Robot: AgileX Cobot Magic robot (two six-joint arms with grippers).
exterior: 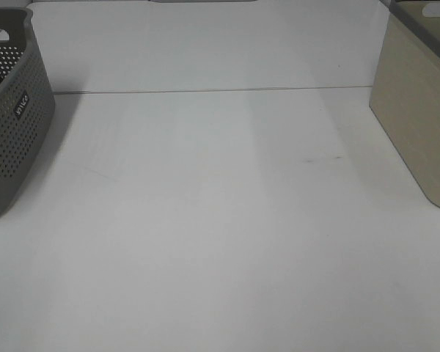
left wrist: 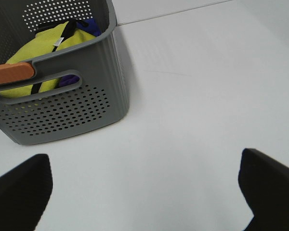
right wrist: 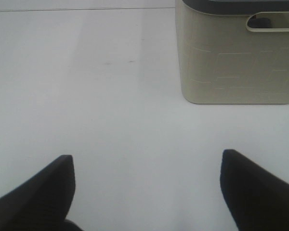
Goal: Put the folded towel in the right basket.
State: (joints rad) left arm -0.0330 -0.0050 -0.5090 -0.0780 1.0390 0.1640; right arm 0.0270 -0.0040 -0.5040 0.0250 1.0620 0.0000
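Observation:
A yellow-green bundle of fabric (left wrist: 38, 50) with a white tag lies inside the grey perforated left basket (left wrist: 62, 110); it looks like the towel. That basket stands at the table's left edge in the high view (exterior: 15, 139), where its contents are hidden. The beige right basket (exterior: 418, 110) stands at the right edge and also shows in the right wrist view (right wrist: 231, 62). My left gripper (left wrist: 144, 159) is open and empty over the table, a short way in front of the grey basket. My right gripper (right wrist: 147, 156) is open and empty, short of the beige basket.
A blue item (left wrist: 91, 24) lies behind the yellow fabric in the grey basket. An orange piece (left wrist: 9, 73) sits on that basket's rim by its handle slot. The white table (exterior: 220, 220) spans between the two baskets. Neither arm shows in the high view.

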